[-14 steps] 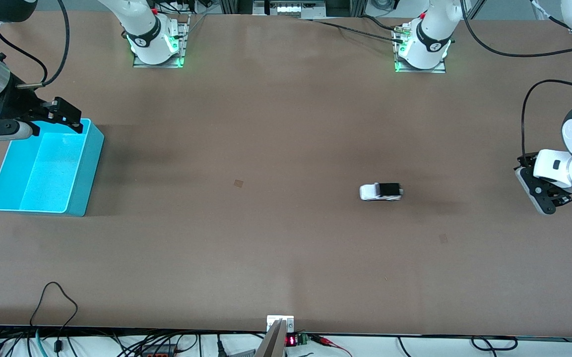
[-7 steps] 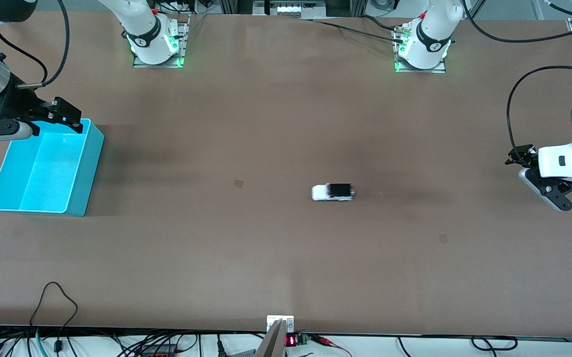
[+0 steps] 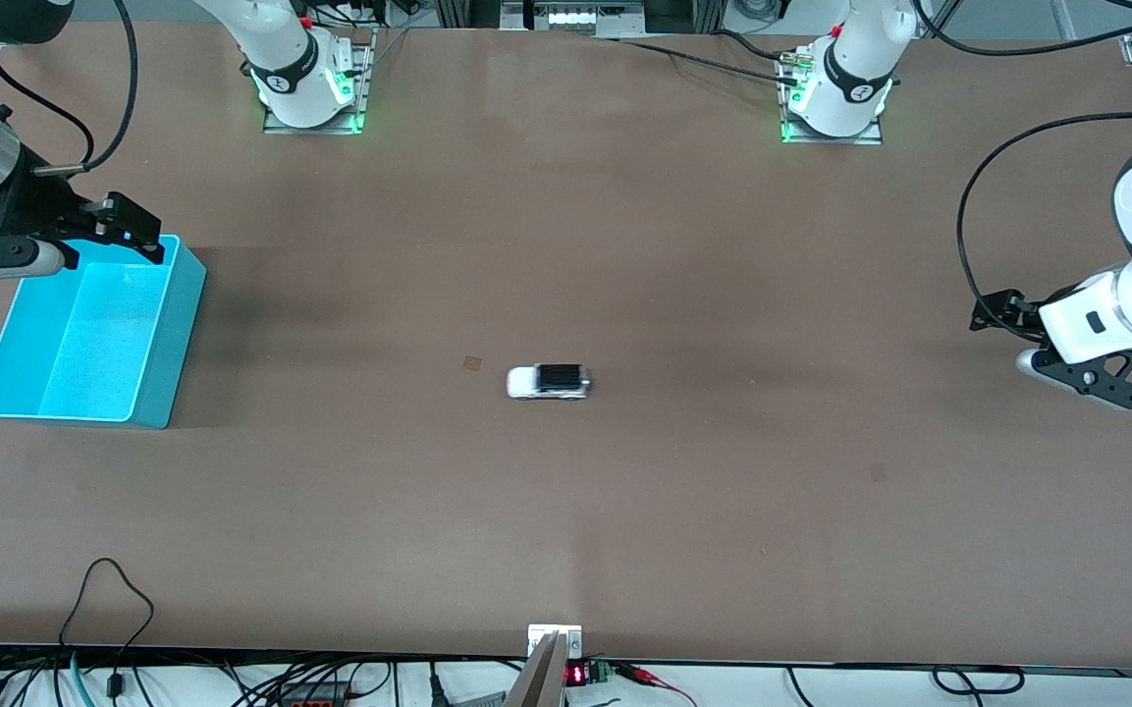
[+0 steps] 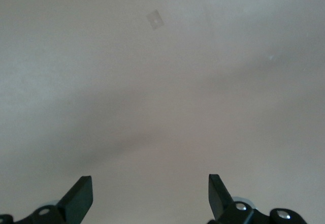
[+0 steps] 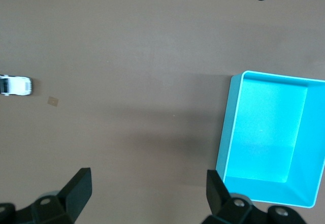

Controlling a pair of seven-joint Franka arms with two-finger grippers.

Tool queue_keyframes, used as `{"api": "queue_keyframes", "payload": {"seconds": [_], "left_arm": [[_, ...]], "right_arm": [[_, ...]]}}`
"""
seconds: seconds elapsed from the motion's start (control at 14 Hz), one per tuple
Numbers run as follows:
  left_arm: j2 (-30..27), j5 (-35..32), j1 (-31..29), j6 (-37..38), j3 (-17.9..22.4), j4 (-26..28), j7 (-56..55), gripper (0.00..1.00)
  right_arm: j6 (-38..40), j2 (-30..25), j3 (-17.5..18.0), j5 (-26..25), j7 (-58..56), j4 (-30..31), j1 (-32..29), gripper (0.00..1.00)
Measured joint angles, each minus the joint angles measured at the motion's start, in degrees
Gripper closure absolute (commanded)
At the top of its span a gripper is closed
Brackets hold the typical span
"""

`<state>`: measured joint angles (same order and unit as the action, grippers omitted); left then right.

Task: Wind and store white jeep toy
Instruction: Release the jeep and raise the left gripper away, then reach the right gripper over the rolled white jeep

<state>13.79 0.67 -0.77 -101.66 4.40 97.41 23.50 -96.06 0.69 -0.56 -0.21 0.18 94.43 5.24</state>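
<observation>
one second of rolling carried the white jeep toy (image 3: 549, 381) mid-surface toward the turquoise bin (image 3: 158, 393) — wound, unstored. left tool (image 3: 1081, 378) spread wide, retreating; right tool (image 3: 124, 228) released over bin.

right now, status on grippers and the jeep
Left gripper open, over bare table at the left arm's end. Right gripper open, over the turquoise bin's edge. White jeep toy loose mid-table. Nothing between it and the bin.

I see the jeep (image 3: 548, 381) mid-table, well apart from the bin (image 3: 155, 378) at the right arm's end.
</observation>
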Motion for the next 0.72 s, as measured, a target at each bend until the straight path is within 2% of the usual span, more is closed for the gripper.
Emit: {"api": "queue_keyframes", "payload": {"seconds": [0.36, 0.72], "left_arm": [[-2.6, 0.0, 0.1, 10.8, -4.1, -6.2, -13.5, 0.00], [-9.4, 0.0, 0.2, 13.2, -5.0, -7.1, -17.6, 0.00]], "right_arm": [[0.0, 0.3, 0.0, 0.0, 0.0, 0.0, 0.0, 0.00], [0.0, 0.3, 0.0, 0.0, 0.0, 0.0, 0.0, 0.00]]}}
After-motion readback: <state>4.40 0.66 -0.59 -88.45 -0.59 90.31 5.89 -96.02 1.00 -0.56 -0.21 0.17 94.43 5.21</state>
